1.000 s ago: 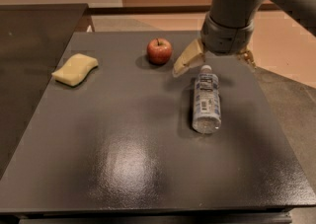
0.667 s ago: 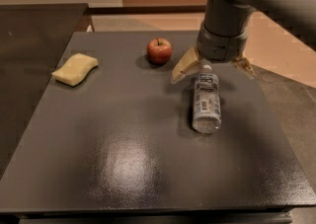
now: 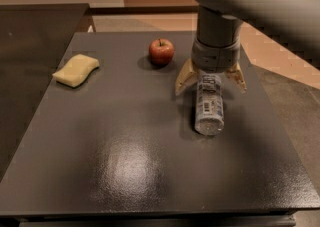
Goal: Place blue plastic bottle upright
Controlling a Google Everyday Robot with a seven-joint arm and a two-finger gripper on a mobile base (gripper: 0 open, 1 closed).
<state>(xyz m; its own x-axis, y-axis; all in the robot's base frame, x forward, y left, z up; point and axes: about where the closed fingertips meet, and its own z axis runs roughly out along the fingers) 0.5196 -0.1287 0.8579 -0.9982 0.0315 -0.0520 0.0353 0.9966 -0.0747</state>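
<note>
Blue-tinted plastic bottle [image 3: 209, 106] lies on its side, right of centre on the surface [image 3: 125, 166], one end toward the front edge. My hand [image 3: 211, 90] is over its far end, fingers [image 3: 182, 78] spread wide either side, not clamped on anything. Right edge is near the bottle; plenty of bare room front & left. Red apple [image 3: 161, 52] just left of hand, yellow sponge [image 3: 76, 70] well apart by left edge. Surface dark grey, glossy w/ glare. Tan floor beyond.
</note>
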